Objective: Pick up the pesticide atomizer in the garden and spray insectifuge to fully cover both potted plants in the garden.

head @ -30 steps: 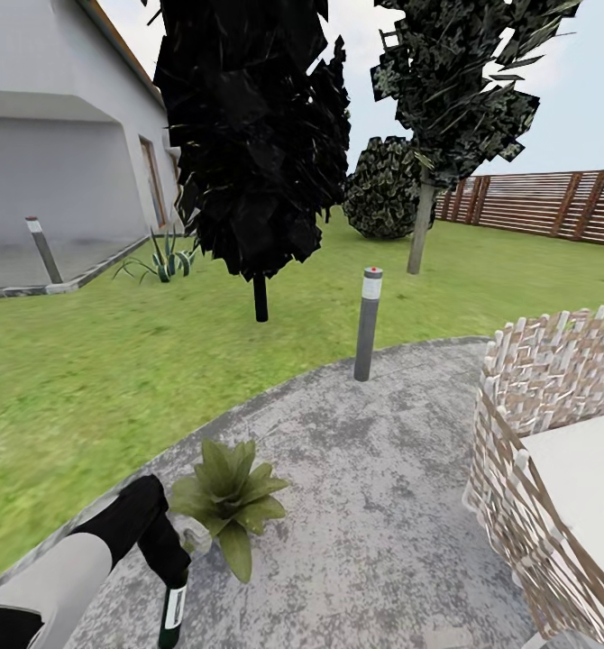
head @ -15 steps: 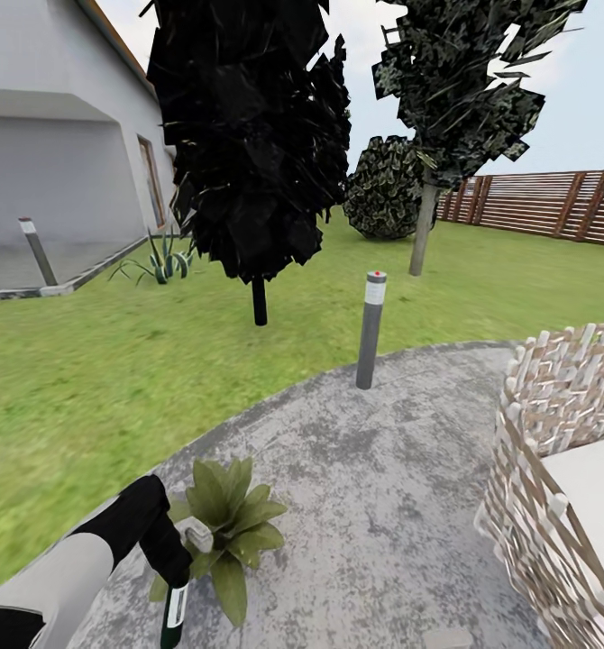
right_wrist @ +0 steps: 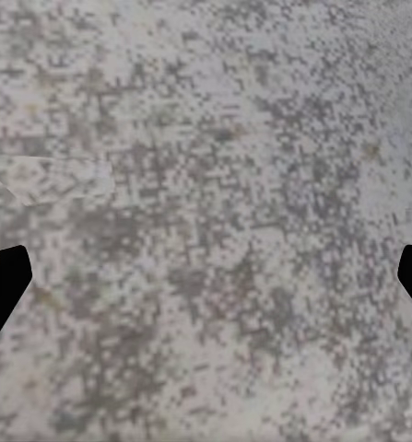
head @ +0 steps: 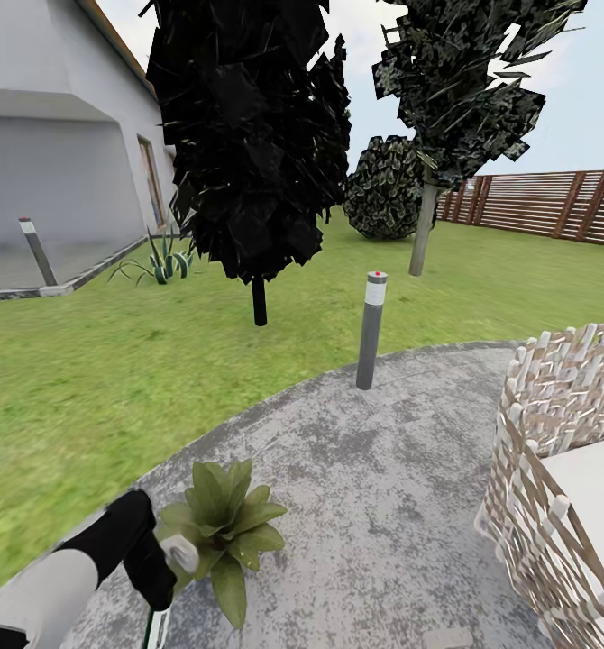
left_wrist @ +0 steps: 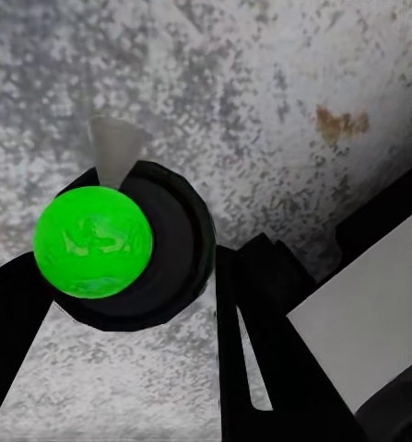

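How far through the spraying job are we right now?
Pickup looks done: the left end effector holds the pesticide atomizer beside one potted plant on the patio. No spray is visible on its leaves. A second plant remains to be found and covered.

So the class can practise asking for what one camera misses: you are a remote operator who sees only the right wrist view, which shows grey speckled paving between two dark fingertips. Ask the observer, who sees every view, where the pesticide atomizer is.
Observer: The pesticide atomizer is held upright in the left gripper, low at the head view's left, over the patio.
Operator: Is a plant close to it?
Observer: Yes. One potted plant stands on the paving right beside that gripper.
Operator: What else is on the paving?
Observer: A grey bollard stands at the patio's far rim, and a woven wicker seat is at the right.
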Motion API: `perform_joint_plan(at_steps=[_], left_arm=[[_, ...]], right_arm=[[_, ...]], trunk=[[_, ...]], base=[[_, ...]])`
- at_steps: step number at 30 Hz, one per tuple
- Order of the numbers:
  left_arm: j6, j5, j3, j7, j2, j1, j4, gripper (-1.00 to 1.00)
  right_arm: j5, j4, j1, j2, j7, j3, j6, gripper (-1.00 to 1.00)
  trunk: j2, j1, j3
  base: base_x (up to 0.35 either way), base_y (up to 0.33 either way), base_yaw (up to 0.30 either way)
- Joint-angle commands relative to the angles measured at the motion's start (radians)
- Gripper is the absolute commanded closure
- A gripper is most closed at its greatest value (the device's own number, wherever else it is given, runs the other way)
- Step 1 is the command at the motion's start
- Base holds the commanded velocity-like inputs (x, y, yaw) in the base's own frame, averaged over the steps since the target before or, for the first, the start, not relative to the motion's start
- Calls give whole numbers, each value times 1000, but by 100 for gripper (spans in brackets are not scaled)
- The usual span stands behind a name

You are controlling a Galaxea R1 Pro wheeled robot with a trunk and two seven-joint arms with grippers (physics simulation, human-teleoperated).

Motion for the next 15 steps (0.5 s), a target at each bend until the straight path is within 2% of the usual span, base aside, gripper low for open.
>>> perform_joint_plan(at_steps=[1, 4, 7, 9, 11, 13, 15], left_arm=[[7, -5, -2, -6, -3, 1, -2, 100], [9, -4, -9, -4, -23, 4, -7, 100], [15, -5, -26, -2, -60, 5, -16, 100], [16, -5, -31, 10, -71, 5, -18, 100], [16, -4, -29, 40, -69, 5, -18, 100], [18, -3, -25, 77, -53, 7, -9, 100], [17, -3, -24, 86, -38, 7, -9, 100]], right_arm=[[-2, 1, -1, 0, -5, 7, -2, -100], [-2, 1, -1, 0, -6, 7, -2, -100], [0, 2, -1, -1, -5, 7, -2, -100], [1, 2, -1, -1, -5, 7, -2, -100], [1, 3, 0, -1, -5, 7, -2, -100], [2, 3, 1, -2, -5, 8, -2, -100], [2, 3, 1, -2, -5, 8, -2, -100]], trunk=[[0, 0, -1], [0, 0, -1], [0, 0, -1], [0, 0, -1], [0, 0, -1], [0, 0, -1], [0, 0, -1]], base=[[0, 0, 0], [0, 0, 0], [0, 0, 0], [0, 0, 0], [0, 0, 0], [0, 0, 0], [0, 0, 0]])
